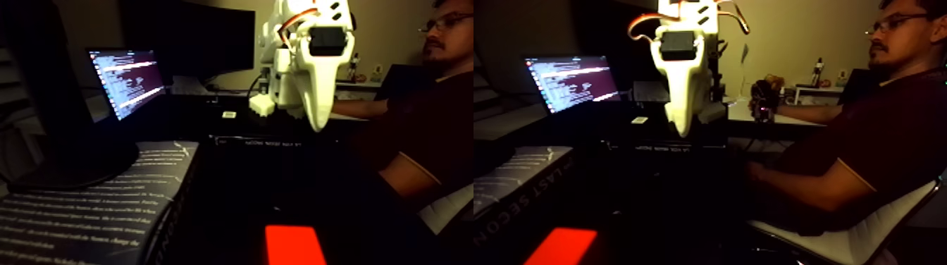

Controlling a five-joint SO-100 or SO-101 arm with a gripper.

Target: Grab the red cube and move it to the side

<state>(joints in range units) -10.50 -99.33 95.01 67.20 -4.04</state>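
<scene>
Smooth white plastic gripper (318,120) tapering to a blunt point, hanging at 12 o'clock above matte red cube (294,245) at 6 o'clock, well apart. Cannot tell whether fingers spread or pressed.

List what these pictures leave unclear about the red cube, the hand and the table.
- The red cube: cut off by the bottom edge in both halves of the fixed view, so its full shape is unknown.
- The hand: seen end-on; open or shut cannot be told.
- The table: too dark to make out its surface.
- The laptop screen: text too small and blurred to read.
</scene>
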